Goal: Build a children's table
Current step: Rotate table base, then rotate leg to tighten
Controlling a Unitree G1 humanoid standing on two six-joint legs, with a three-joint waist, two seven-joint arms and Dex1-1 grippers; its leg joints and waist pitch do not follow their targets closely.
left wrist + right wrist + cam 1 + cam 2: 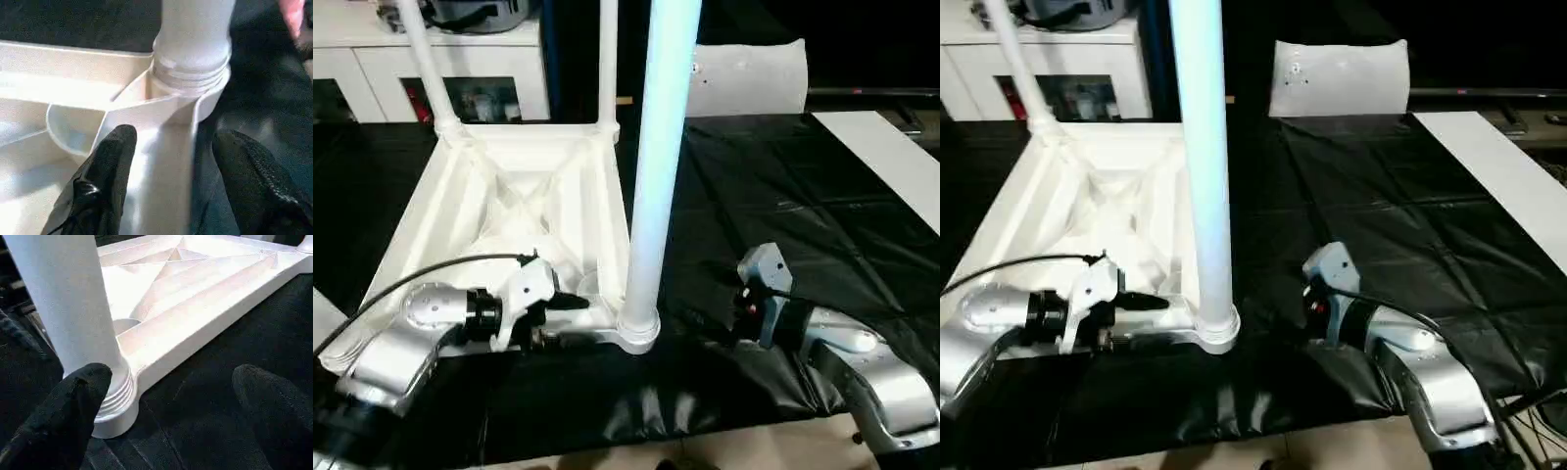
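Three legs already stand up from the inverted white table top (524,191), which lies ribbed side up on the black-covered counter (783,196), toward its left half. The nearest leg (656,147) rises from the near right corner socket (638,331), and its threaded collar shows above the socket rim in the right wrist view, so by the look of it the leg is not yet screwed fully home.

The left tool (543,302) sits at the top's near edge, its two black fingers (105,181) parted with the rim wall between them, one inside the frame and one outside, not visibly squeezing. The right tool (166,406) waits on the counter just beside the socket, fingers spread wide and holding nothing, one finger close to the collar.

To finish this step well, the left tool should probably pin the rim so the top cannot spin, while the right closes low on the leg and turns it, keeping it upright so the threads do not cross.
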